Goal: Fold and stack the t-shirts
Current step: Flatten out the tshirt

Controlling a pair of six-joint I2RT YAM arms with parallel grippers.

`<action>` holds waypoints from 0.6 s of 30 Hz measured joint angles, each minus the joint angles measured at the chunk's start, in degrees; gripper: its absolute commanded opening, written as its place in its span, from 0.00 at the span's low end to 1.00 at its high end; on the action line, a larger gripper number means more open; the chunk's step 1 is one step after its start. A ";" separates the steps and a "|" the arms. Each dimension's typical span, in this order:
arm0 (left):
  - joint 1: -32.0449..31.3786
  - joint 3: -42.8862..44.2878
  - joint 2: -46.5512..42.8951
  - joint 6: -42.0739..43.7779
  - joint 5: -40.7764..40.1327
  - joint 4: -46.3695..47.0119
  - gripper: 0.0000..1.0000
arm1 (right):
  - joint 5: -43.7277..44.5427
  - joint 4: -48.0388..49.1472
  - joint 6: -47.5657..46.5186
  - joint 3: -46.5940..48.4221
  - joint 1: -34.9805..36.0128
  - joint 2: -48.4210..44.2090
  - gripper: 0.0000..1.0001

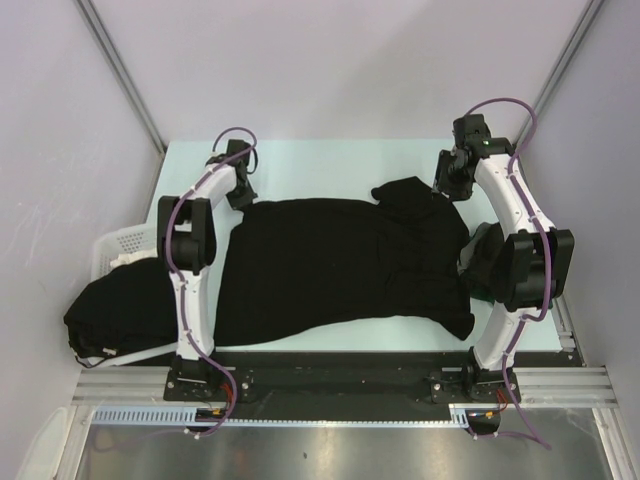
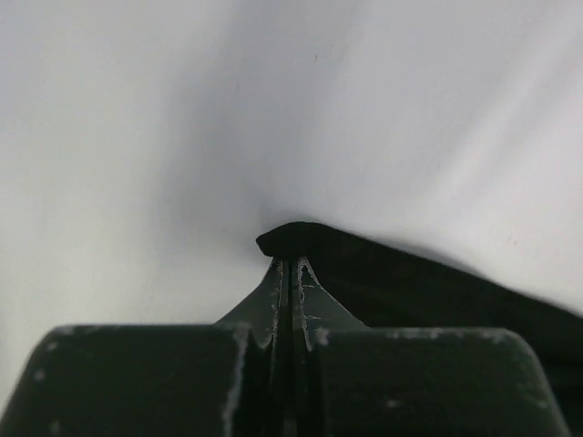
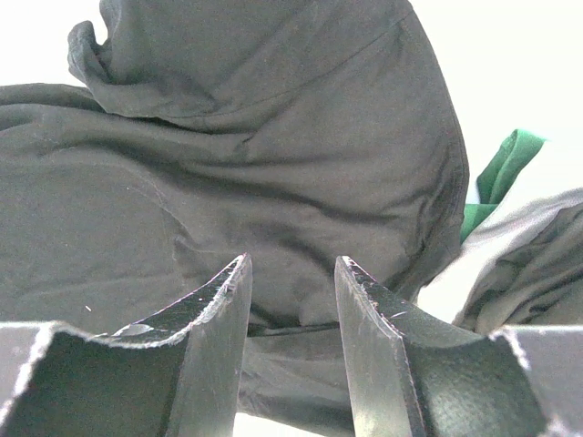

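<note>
Black t-shirt (image 1: 340, 265) spread flat across the pale table (image 1: 330, 160), with its far right corner bunched up.
The left gripper (image 2: 290, 266) is clenched on the shirt's far left edge. The right gripper (image 3: 292, 264) hangs over the bunched end with its fingers apart, seemingly gripping nothing. At the table's left, a white basket (image 1: 122, 240) holds a heap of black shirts (image 1: 110, 310) spilling over its near side.

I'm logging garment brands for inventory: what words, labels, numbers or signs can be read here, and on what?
None readable in any view.
The spread black cloth t-shirt, the white slotted plastic basket and the pale table top show no print.
The green cloth strip beside the shirt shows no lettering.
</note>
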 measured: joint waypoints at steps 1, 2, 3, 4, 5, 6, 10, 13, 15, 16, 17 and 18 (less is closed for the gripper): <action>0.20 1.05 0.70 0.04 0.00 0.04 0.00 | -0.02 -0.09 -0.04 0.00 0.00 0.00 0.47; 0.46 2.38 1.46 0.04 0.04 -0.13 0.00 | 0.00 -0.15 -0.09 0.00 0.00 0.00 0.46; 0.81 4.07 2.56 0.04 0.07 -0.15 0.00 | 0.00 -0.26 -0.15 0.00 0.02 0.00 0.47; 1.16 5.99 3.72 0.02 0.15 -0.26 0.00 | 0.00 -0.31 -0.17 0.00 0.07 0.00 0.46; 1.55 7.89 4.74 0.00 0.28 -0.59 0.00 | 0.00 -0.33 -0.17 0.00 0.09 0.00 0.46; 1.95 9.90 5.86 -0.02 0.55 -0.76 0.00 | 0.00 -0.42 -0.17 0.02 0.11 0.00 0.46; 3.39 16.61 9.60 -0.52 1.60 -0.85 0.00 | 0.00 -0.68 -0.17 0.26 0.28 0.00 0.46; 4.09 21.00 11.63 -1.31 2.84 -1.49 0.00 | 0.00 -0.94 -0.15 0.90 0.52 0.20 0.46; 4.42 24.85 13.31 -2.01 3.74 -2.34 0.00 | 0.00 -1.09 -0.17 1.60 0.74 0.52 0.47; 4.55 26.23 13.90 -2.40 4.15 -2.43 0.00 | 0.02 -1.09 -0.17 1.92 0.92 0.68 0.46; 4.68 27.28 14.34 -2.95 4.52 -2.43 0.00 | 0.00 -1.11 -0.17 2.16 1.11 0.76 0.46; 4.81 27.87 14.53 -3.37 4.87 -2.36 0.00 | 0.02 -1.09 -0.17 2.32 1.31 0.83 0.46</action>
